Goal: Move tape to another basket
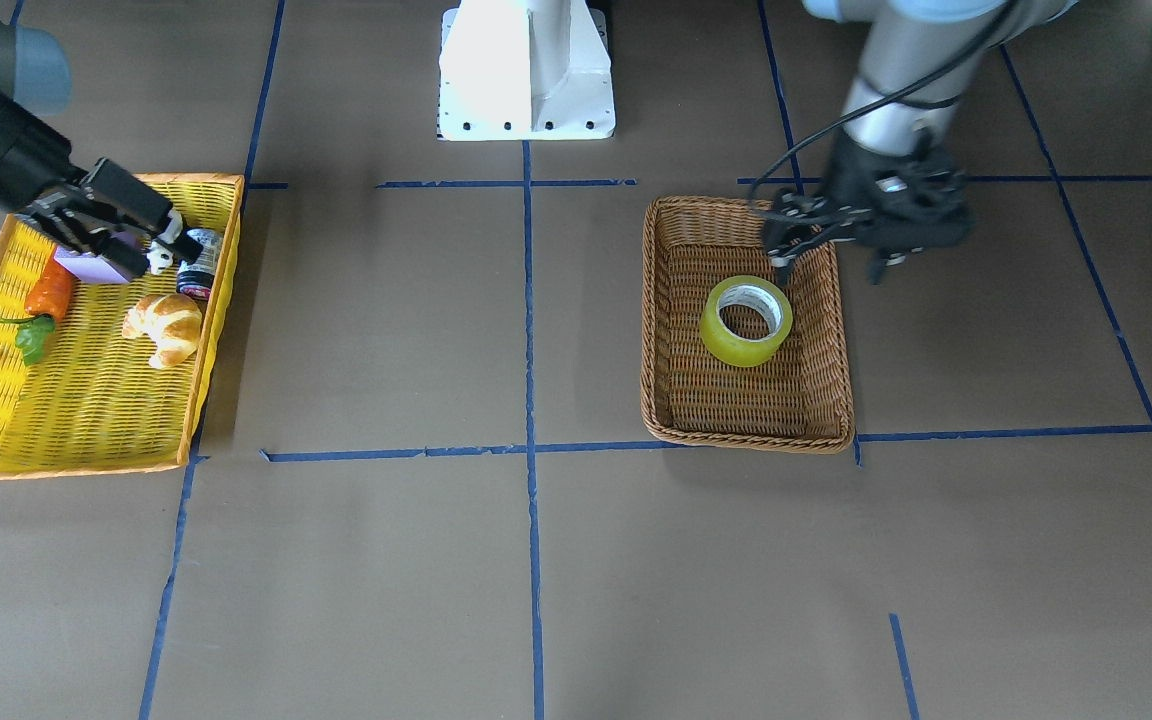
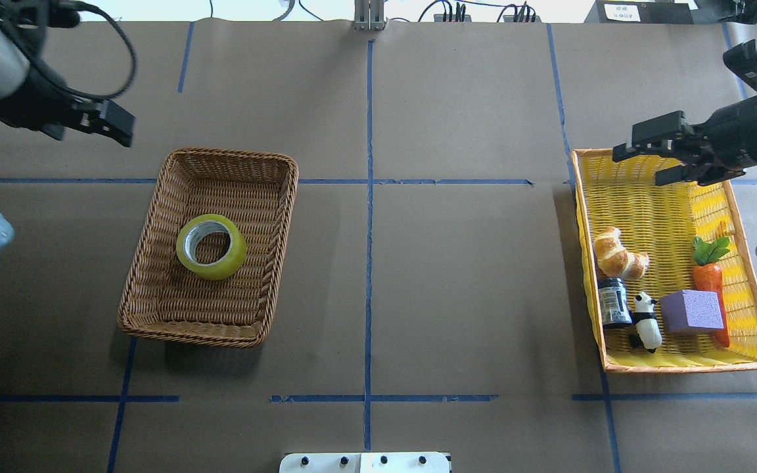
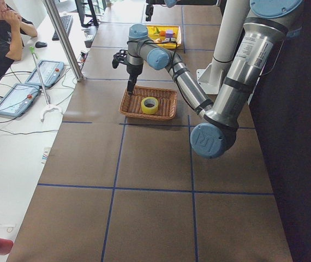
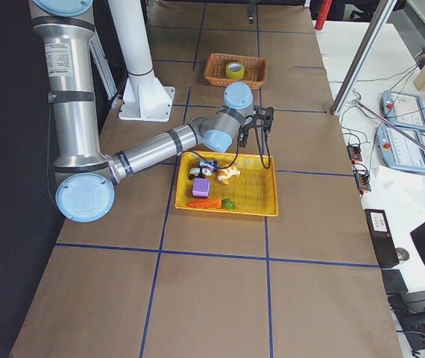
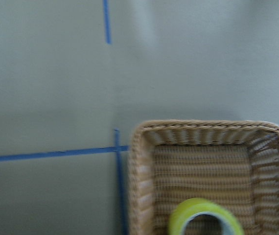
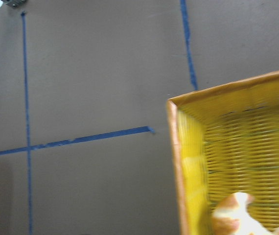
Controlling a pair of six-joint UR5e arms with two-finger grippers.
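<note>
My left jaws (image 1: pixel 830 266) hang wide, holding nothing. Below them, slightly aside, the wide roll of translucent yellow packing tape (image 1: pixel 746 322) lies flat in the rectangular brown woven wicker basket (image 1: pixel 664 330). It is likely light, stiff and slick, so I'd pinch one wall through the core.

Bright, even overhead light. Soft shadows hugging basket (image 2: pixel 221 153) and yellow tray (image 2: pixel 681 366). White robot base (image 1: pixel 526 70) blown out. Fixed views sharp; both wrist views smeared, left one washed pale.
</note>
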